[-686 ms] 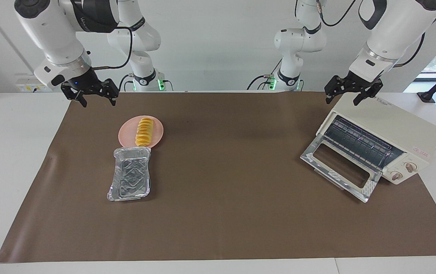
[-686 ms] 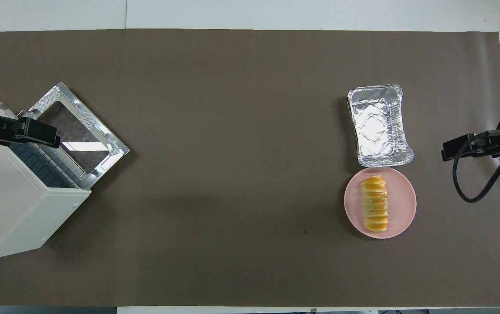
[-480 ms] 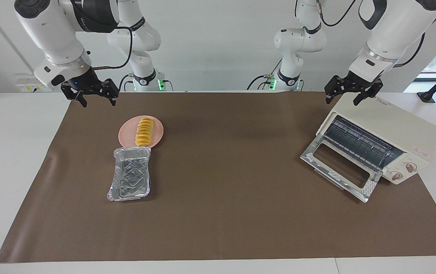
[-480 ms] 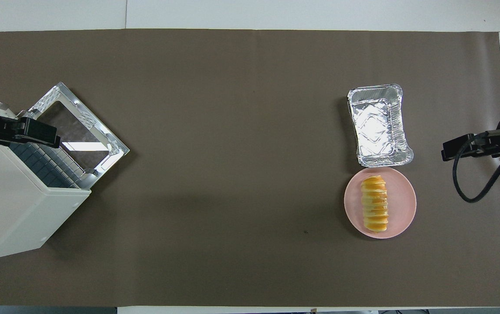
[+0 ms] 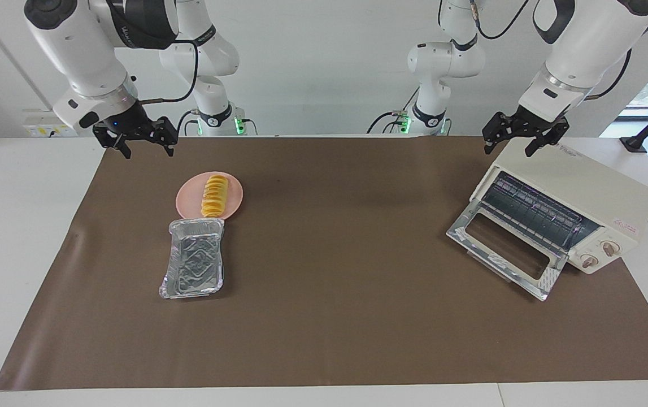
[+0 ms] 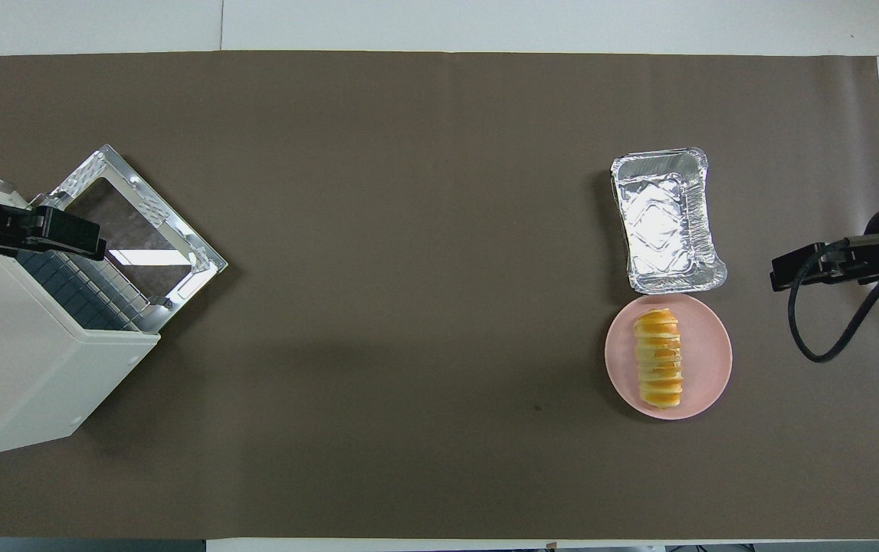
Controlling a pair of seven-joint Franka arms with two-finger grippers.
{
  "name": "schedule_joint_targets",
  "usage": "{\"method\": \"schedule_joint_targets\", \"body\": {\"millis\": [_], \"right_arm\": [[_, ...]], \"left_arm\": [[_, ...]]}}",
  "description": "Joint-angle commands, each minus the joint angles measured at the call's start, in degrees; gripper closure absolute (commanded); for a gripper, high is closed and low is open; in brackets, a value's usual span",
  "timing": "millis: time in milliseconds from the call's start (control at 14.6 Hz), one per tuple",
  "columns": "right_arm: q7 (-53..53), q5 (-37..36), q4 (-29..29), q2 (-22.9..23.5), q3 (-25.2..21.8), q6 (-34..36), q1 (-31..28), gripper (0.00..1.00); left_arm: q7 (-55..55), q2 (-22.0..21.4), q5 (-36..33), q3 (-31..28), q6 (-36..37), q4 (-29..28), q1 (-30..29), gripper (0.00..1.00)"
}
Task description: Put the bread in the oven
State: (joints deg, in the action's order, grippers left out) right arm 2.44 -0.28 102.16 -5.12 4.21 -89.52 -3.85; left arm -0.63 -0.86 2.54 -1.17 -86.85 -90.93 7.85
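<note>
The yellow-orange ridged bread point(image 5: 214, 196) lies on a round pink plate point(image 5: 234, 192); it also shows in the overhead view point(image 6: 657, 357). The cream-white oven point(image 5: 586, 189) stands at the left arm's end of the table, its glass door point(image 5: 504, 249) dropped open and the rack showing. My right gripper point(image 5: 147, 150) is open and empty, up in the air over the mat's edge at the right arm's end, apart from the bread. My left gripper point(image 5: 508, 149) is open and empty, over the oven's top edge.
A crinkled silver foil tray point(image 5: 194, 265) lies empty against the plate, farther from the robots. A brown mat point(image 5: 335, 294) covers the table. In the overhead view the oven point(image 6: 18, 368) and its open door point(image 6: 140, 222) fill the left arm's end.
My right gripper has shifted slightly toward the plate. The left arm, bread, tray and oven have not moved.
</note>
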Motion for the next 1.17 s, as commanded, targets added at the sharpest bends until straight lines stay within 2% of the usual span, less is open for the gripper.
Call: {"method": "schedule_joint_targets", "body": {"millis": [0,137,343,755,960,1098], "right_arm": [[-4.88,0.11,10.66,-5.77,0.62,-5.81,2.69,0.00],[-8.32,0.19,16.29,-7.10,0.62,-9.60,4.46,0.00],[-11.92,0.72,22.89,-6.75,0.71,-16.36,6.39,0.00],[-16.06,1.51,31.68,-4.29,0.62,-28.76,6.48,0.00],[-16.59,3.87,37.30,-2.89,0.62,-38.50,6.31,0.00],[-16.59,4.68,39.25,-2.53,0.62,-41.25,6.48,0.00]], "left_arm": [[-0.25,-1.51,0.80,-0.50,-1.04,-1.62,0.32,0.00],[-0.25,-1.51,0.80,-0.50,-0.96,-1.62,0.32,0.00],[-0.25,-1.51,0.80,-0.50,-1.04,-1.62,0.32,0.00],[-0.25,-1.51,0.80,-0.50,-0.96,-1.62,0.32,0.00],[-0.25,-1.51,0.80,-0.50,-1.04,-1.62,0.32,0.00],[-0.25,-1.51,0.80,-0.50,-1.04,-1.62,0.32,0.00]]}}
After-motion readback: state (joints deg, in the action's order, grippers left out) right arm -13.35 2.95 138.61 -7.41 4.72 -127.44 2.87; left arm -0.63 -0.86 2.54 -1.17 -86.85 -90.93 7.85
